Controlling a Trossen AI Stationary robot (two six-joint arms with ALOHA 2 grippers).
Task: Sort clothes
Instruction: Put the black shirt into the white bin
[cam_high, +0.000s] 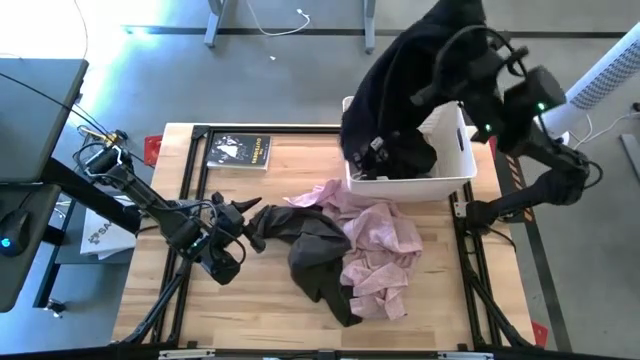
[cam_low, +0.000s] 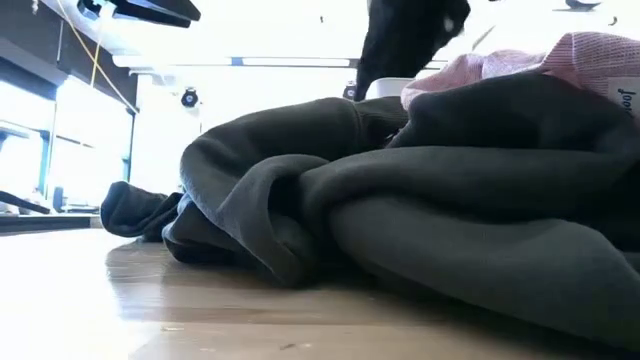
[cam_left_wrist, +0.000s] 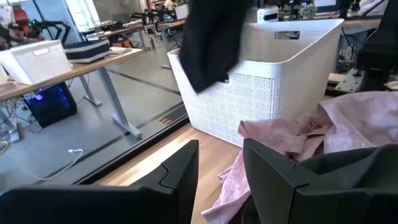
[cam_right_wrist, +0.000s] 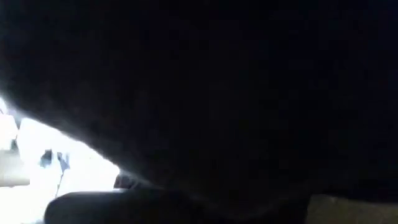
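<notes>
A: From above, where are the two tools?

B: The right tool (cam_high: 478, 62) is raised above the white basket (cam_high: 462, 165), under a draped black garment (cam_high: 400, 75). I can't see its fingers, but the cloth hangs from it and trails into the basket, so I judge it clamped on that garment. The left tool (cam_high: 232, 212) is well above the table (cam_high: 250, 310), fingers spread and nothing between them, with the dark grey-olive garment (cam_high: 310, 245) just ahead of its tips.

A: And the rest of the clothes?

B: A pale pink garment (cam_high: 380, 250) lies beyond the olive one from the left tool, partly under it and running toward the basket. A small dark booklet (cam_high: 238, 151) sits off to the side, well apart from both tools.

A: The level camera?

B: It is mostly filled by the olive garment's folds (cam_low: 400, 220), with pink cloth (cam_low: 560, 60) behind and the black garment (cam_low: 400, 40) hanging farther back.

A: Left wrist?

B: Its two fingers (cam_left_wrist: 180, 177) stand apart with pink cloth and a little table visible between them; pink fabric (cam_left_wrist: 292, 134) lies ahead and the basket (cam_left_wrist: 273, 81) beyond.

A: Right wrist?

B: Dark cloth covers nearly everything.

A: What might go wrong?

B: The left tool could pinch olive and pink together, since they overlap. The black garment could also catch on the basket rim if released off-centre, leaving it half out.
</notes>
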